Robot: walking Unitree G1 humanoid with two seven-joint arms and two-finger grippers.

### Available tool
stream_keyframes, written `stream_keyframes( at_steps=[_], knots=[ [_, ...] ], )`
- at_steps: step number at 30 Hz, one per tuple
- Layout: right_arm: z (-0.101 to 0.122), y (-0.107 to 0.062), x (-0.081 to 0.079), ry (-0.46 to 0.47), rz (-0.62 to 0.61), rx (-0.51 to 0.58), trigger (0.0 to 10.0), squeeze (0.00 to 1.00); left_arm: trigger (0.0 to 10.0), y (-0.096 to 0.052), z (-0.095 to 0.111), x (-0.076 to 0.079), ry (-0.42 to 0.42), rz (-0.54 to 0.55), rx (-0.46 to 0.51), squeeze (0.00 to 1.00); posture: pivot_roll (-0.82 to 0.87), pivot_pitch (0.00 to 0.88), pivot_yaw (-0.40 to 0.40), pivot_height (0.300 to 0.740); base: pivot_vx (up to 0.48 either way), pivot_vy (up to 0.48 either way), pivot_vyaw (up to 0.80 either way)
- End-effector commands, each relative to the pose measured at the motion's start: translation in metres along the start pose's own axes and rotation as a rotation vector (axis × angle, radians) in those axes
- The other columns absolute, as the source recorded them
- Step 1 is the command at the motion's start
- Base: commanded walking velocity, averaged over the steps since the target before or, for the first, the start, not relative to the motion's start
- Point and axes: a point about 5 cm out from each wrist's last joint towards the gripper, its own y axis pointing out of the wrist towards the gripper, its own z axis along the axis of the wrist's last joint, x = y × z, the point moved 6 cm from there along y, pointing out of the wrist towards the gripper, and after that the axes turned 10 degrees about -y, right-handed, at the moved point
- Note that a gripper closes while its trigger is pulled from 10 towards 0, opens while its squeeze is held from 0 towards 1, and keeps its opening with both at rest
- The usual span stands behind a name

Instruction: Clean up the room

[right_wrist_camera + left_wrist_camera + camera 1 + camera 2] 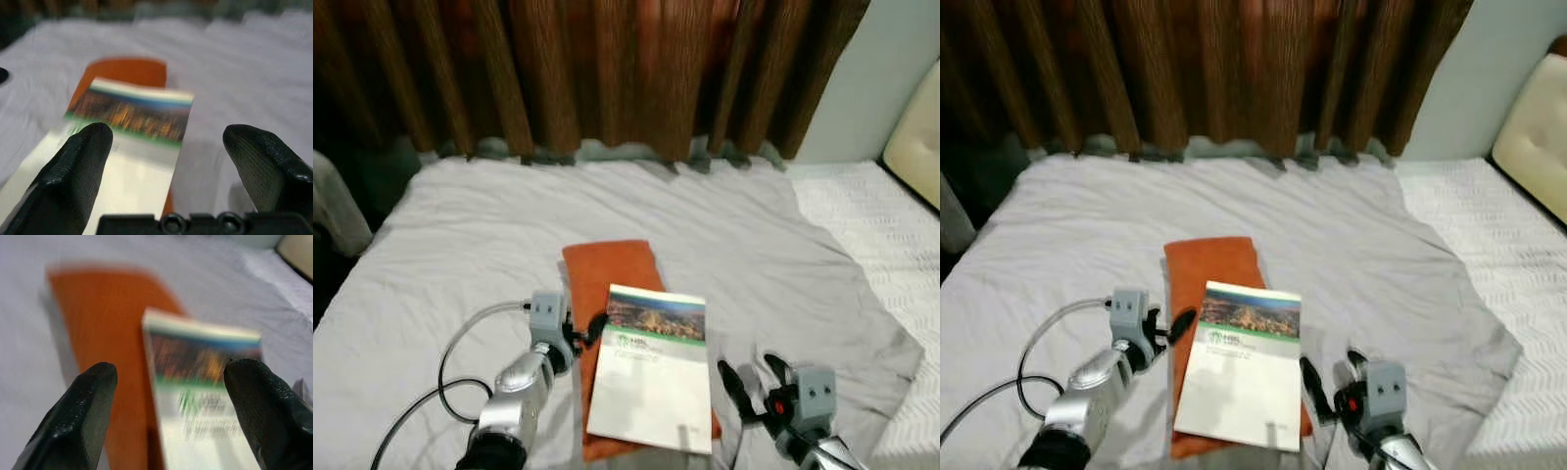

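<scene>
Here, in the left eye view, we see a grey bed sheet (460, 245) spread below a brown curtain (607, 69). A white booklet (653, 377) lies on an orange cloth (607, 269), just below the middle of the picture. Our left gripper (588, 330) sits at nine o'clock from the booklet, tips at its upper left edge. Our right gripper (749, 377) sits at about four o'clock, just beside the booklet's right edge, jaws apart and holding nothing. A black cable (421, 401) loops over the sheet by the left arm.

The right eye view repeats this layout; a cream pillow (1538, 127) appears at two o'clock, well apart from the booklet.

In the left wrist view, two black fingers (78, 421) stand spread, with the blurred booklet and cloth between and beyond them; the grip is released.

In the right wrist view, the fingers (73, 176) are likewise wide apart, and the booklet lies ahead, towards the one finger.

We judge the step in hand to be the approach to lifting the booklet. The next move calls for getting a finger under a thin flat edge without dragging the cloth along.
</scene>
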Motion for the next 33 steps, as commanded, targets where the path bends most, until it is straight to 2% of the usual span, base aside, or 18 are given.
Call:
stream_keyframes(
  at_steps=[1, 2, 3, 6, 8, 13, 18, 22, 28, 33],
  knots=[
    [0.006, -0.013, -0.001, -0.031, 0.029, -0.016, 10.0, 0.0, 10.0, 0.007, -0.002, 0.011, -0.083, -0.035, -0.015, 0.0, -0.23, 0.3, -0.087, 0.74, 0.0, 0.0, 0.0],
    [0.007, -0.019, -0.003, -0.045, 0.045, -0.03, 10.0, 0.0, 10.0, 0.01, 0.0, 0.016, -0.106, -0.055, -0.006, 0.0, -0.27, 0.34, -0.107, 0.74, 0.0, 0.0, 0.0],
    [0.007, -0.023, -0.004, -0.054, 0.055, -0.038, 10.0, 0.0, 10.0, 0.012, 0.002, 0.019, -0.119, -0.068, 0.0, 0.0, -0.27, 0.34, -0.107, 0.74, 0.0, 0.0, 0.0],
    [0.015, -0.037, -0.002, -0.058, 0.05, -0.052, 10.0, 0.0, 10.0, 0.014, 0.019, 0.026, -0.105, -0.106, 0.065, 0.0, -0.32, 0.405, -0.145, 0.74, 0.0, 0.0, 0.0],
    [0.014, -0.049, -0.001, -0.052, 0.038, -0.076, 10.0, 0.0, 10.0, 0.013, 0.031, 0.019, -0.124, -0.094, 0.118, 0.0, -0.33, 0.441, -0.156, 0.74, 0.0, 0.0, 0.0],
    [0.013, -0.06, -0.007, -0.041, 0.052, -0.115, 10.0, 0.0, 10.0, 0.008, 0.039, 0.007, -0.159, -0.086, 0.158, 0.0, -0.32, 0.489, -0.167, 0.74, 0.0, 0.0, 0.0],
    [0.014, -0.06, -0.013, -0.029, 0.059, -0.127, 10.0, 0.0, 10.0, 0.002, 0.039, 0.004, -0.171, -0.104, 0.165, 0.0, -0.31, 0.499, -0.16, 0.74, 0.0, 0.0, 0.0],
    [0.013, -0.059, -0.016, -0.016, 0.061, -0.143, 10.0, 0.0, 10.0, -0.009, 0.03, -0.007, -0.224, -0.093, 0.159, 0.0, -0.3, 0.51, -0.152, 0.74, 0.0, 0.0, 0.0],
    [0.011, -0.062, -0.015, -0.012, 0.057, -0.158, 10.0, 0.0, 10.0, -0.013, 0.029, -0.005, -0.254, -0.114, 0.168, 0.0, -0.31, 0.513, -0.149, 0.74, 0.0, 0.0, 0.0],
    [0.008, -0.065, -0.015, -0.006, 0.052, -0.176, 10.0, 0.0, 10.0, -0.019, 0.014, -0.002, -0.231, -0.126, 0.124, 0.0, -0.31, 0.511, -0.143, 0.74, 0.0, 0.0, 0.0]
  ],
)
